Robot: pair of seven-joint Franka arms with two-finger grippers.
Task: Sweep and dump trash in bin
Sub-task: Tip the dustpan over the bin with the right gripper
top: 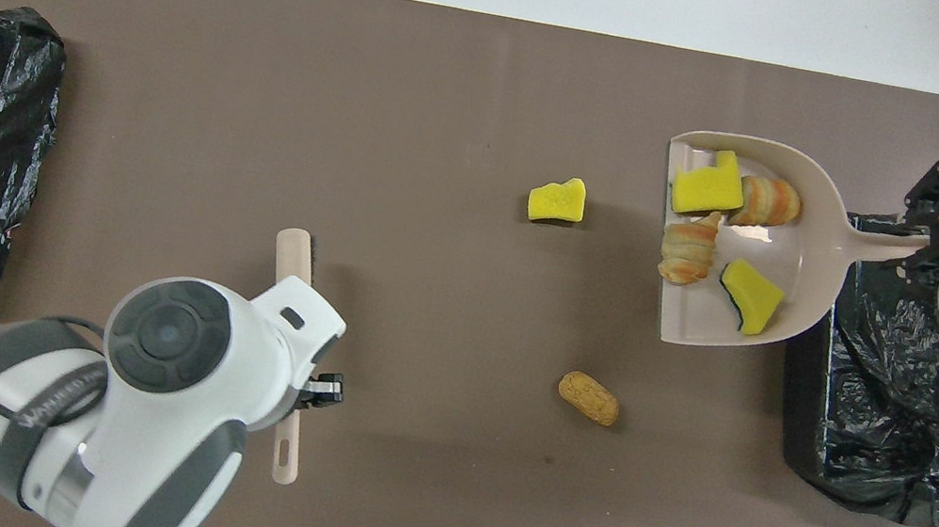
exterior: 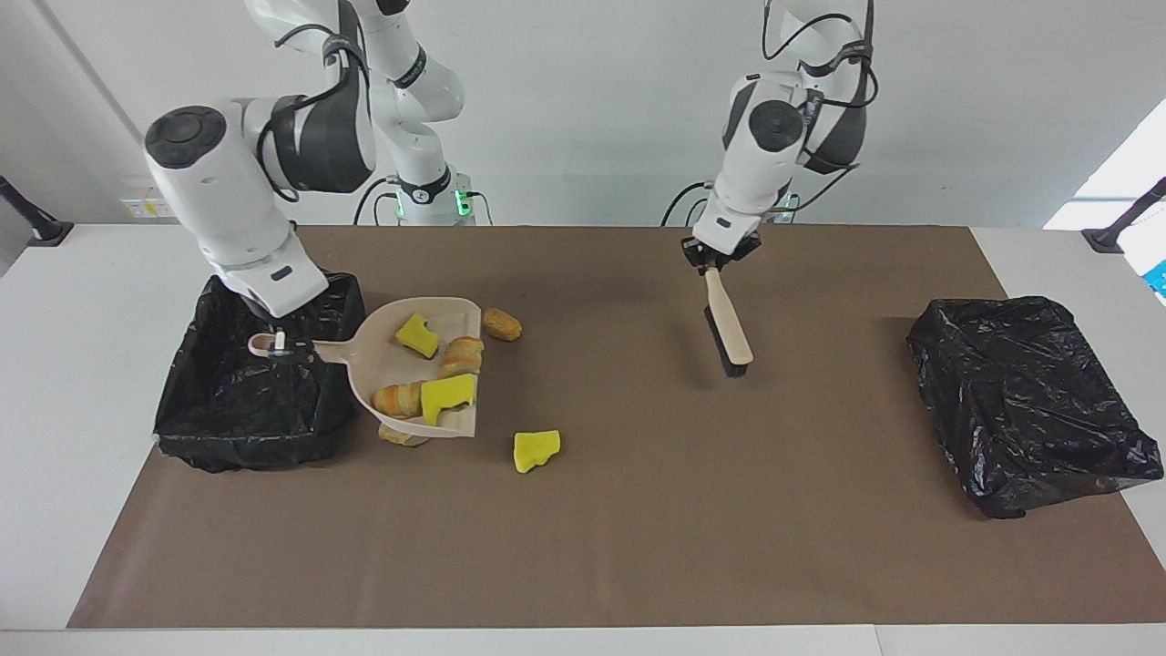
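My right gripper [exterior: 278,342] is shut on the handle of the beige dustpan [exterior: 428,364], holding it high above the mat beside the black-lined bin [exterior: 228,410]. In the pan lie two yellow sponge pieces [exterior: 417,335] [exterior: 448,396] and two croissant lumps [exterior: 462,353] [exterior: 398,399]. A brown lump [exterior: 401,437] shows under the pan's edge. A tan lump [exterior: 502,323] and a yellow sponge [exterior: 536,451] lie loose on the mat. My left gripper [exterior: 712,264] is shut on the beige brush [exterior: 729,328], which hangs tilted over the mat's middle.
A second black-lined bin [exterior: 1029,401] stands at the left arm's end of the table. The brown mat [exterior: 638,528] covers most of the white table. In the overhead view the pan [top: 749,244] overlaps the near bin's rim [top: 800,395].
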